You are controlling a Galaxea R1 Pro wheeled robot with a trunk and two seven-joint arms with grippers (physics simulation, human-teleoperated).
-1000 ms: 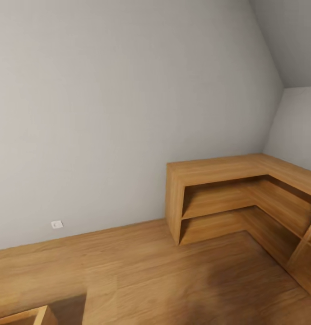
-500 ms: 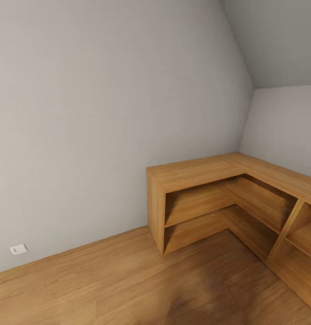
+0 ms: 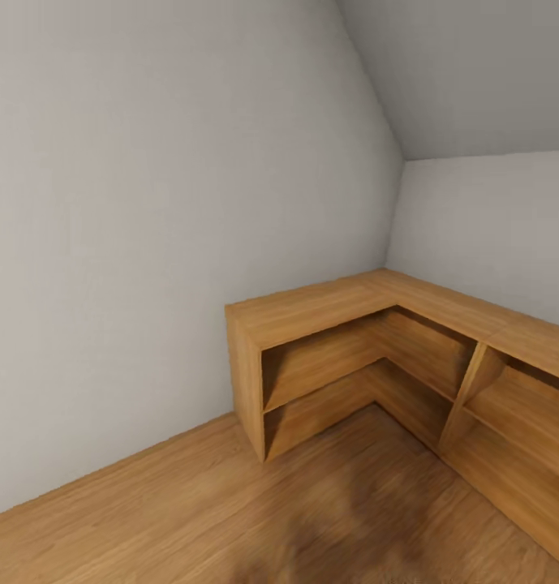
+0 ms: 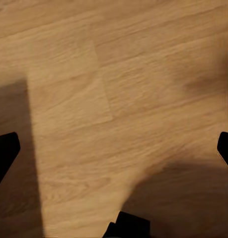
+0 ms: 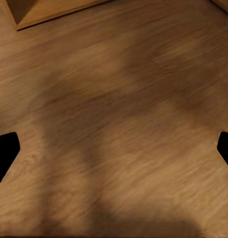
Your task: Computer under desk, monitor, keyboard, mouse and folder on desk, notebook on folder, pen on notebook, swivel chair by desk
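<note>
Scene: a bare room corner, a pale grey wall (image 3: 149, 203) meeting a sloped grey ceiling, over a warm light-brown wood plank floor (image 3: 190, 519).
Furniture: a low L-shaped open shelf unit of honey-coloured wood (image 3: 336, 357) wraps the corner, its cubbies bare.
Task things: the black table, monitor, keyboard, mouse, folder, notebook, pen, chair and computer are not in these pictures; where they stand cannot be told from here.
Step in hand: by my reading, the robot is travelling and looking for the workspace, with no sorting to be judged yet.
Left pincer (image 4: 114, 148): fingertips spread wide at the edges of the left wrist view, nothing between them, floor below.
Right pincer (image 5: 114, 148): likewise spread wide and empty, over shadowed floor, a corner of the shelf unit at the view's edge.
Doing it well: turn slowly so the head camera can sweep the room; keep both arms tucked low.
Edges: the shelf unit's near corner post and its long right-hand run are the things to graze.
Open room: the floor to the left along the wall looks free for the base.
</note>
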